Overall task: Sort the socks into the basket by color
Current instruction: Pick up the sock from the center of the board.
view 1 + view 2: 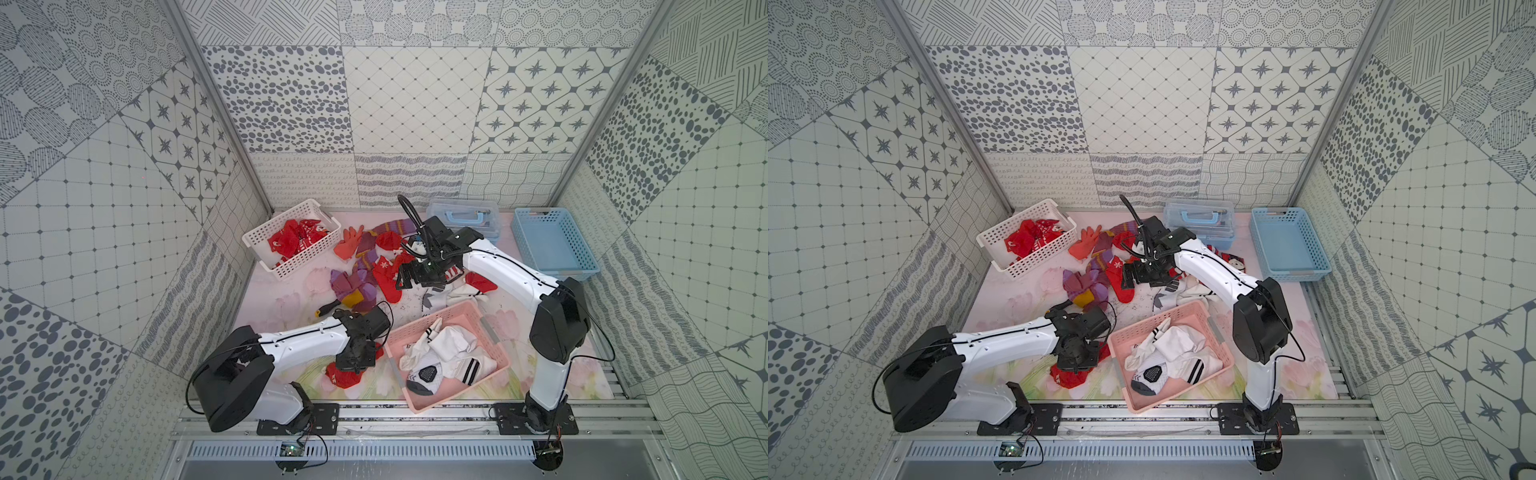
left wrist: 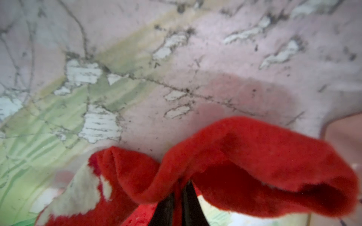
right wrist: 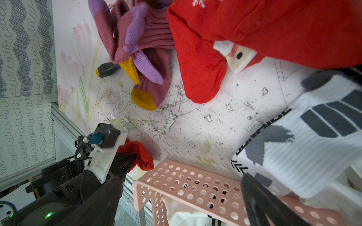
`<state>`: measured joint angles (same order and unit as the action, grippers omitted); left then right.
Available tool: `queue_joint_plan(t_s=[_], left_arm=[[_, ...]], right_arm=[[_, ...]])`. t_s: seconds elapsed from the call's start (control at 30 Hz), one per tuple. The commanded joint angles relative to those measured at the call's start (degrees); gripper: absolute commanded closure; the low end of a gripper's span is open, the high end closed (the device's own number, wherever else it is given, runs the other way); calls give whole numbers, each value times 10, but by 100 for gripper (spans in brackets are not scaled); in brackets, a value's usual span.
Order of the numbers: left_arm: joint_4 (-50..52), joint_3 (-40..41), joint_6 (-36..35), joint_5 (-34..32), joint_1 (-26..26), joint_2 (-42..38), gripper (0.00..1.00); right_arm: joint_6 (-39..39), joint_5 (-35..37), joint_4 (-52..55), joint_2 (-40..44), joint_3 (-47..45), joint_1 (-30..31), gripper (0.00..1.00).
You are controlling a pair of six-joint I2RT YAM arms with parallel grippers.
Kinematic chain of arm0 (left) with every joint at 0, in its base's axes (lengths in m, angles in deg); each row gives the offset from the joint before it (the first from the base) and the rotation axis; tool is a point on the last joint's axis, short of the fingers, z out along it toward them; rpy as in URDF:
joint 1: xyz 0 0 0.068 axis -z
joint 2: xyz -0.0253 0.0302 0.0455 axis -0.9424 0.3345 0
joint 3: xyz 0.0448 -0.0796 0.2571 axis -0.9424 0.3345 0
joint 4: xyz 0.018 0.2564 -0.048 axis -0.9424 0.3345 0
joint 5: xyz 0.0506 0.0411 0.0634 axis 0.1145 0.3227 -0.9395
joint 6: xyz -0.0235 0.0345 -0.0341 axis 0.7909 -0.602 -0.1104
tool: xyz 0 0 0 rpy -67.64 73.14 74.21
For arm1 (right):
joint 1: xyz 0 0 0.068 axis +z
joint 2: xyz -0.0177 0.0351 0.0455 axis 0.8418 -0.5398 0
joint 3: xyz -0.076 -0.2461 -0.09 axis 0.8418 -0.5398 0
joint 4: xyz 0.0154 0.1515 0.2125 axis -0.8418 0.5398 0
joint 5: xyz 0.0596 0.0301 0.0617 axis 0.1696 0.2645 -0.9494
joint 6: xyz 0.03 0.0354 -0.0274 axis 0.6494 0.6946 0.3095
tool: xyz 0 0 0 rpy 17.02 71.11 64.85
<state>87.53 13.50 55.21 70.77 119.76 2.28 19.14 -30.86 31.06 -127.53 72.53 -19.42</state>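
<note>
Beside pink basket (image 1: 490,328): left hand (image 1: 353,368) low, pinching red sock (image 2: 244,156); right hand (image 1: 409,277) spread over pile.

Three open baskets are seen in both top views: one white (image 1: 291,241), one pink (image 1: 449,357), one blue (image 1: 555,245). One clear lidded box (image 1: 465,218), one orange-red glove (image 1: 349,243) and one screwdriver (image 3: 107,69) are counted; the heaped socks (image 1: 374,270) cannot be counted exactly.

Red sock (image 2: 254,156) with white patch, purple socks (image 1: 353,286) with yellow toes, pink basket (image 1: 449,328), blue basket (image 1: 552,245)
</note>
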Motion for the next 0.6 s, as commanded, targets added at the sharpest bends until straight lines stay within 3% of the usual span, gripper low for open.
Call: queue_joint_plan(t_s=[0.0,0.23,0.4,0.57], left_arm=[[31,3,13,-64,0,-18,98],[104,-28,15,-105,1,-100,100],[153,-76,13,-130,-3,-148,100],[181,-137,-11,-141,-32,-168,100]], right_arm=[[-9,4,-12,20,-3,-3,2],[6,48,-12,14,-16,-14,3],[22,93,-22,3,-43,-40,9],[35,93,-62,-23,-73,-77,10]])
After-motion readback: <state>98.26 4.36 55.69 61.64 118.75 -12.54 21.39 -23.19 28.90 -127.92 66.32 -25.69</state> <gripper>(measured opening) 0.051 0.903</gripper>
